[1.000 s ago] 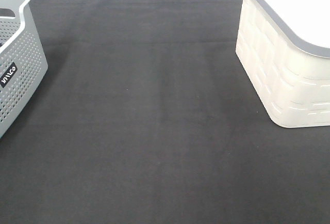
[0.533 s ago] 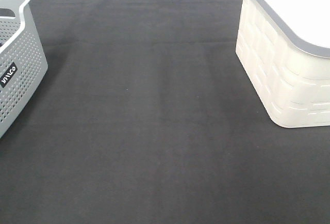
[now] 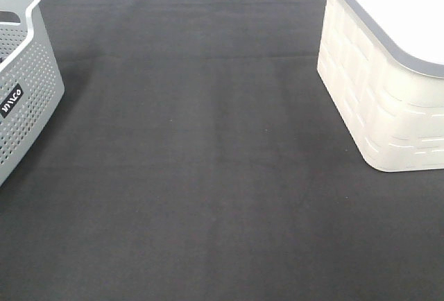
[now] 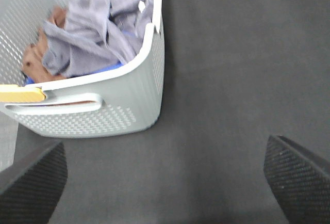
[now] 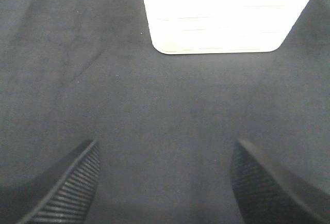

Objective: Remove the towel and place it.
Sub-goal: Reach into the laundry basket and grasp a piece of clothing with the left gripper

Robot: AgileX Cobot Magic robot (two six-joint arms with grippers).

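Black ribbed jaws of the left gripper (image 4: 165,188) stood wide apart, empty, short of the grey basket (image 4: 113,115); right gripper (image 5: 167,188) likewise spread. Towel (image 4: 93,33) lay crumpled inside, seemingly atop brown cloth (image 4: 33,61). Best: descend on a raised fold, pinching lavender only.

The mat (image 3: 194,176) is free between the grey basket (image 3: 31,93) at the left edge and the white bin (image 3: 374,107) at the right; only these two block.
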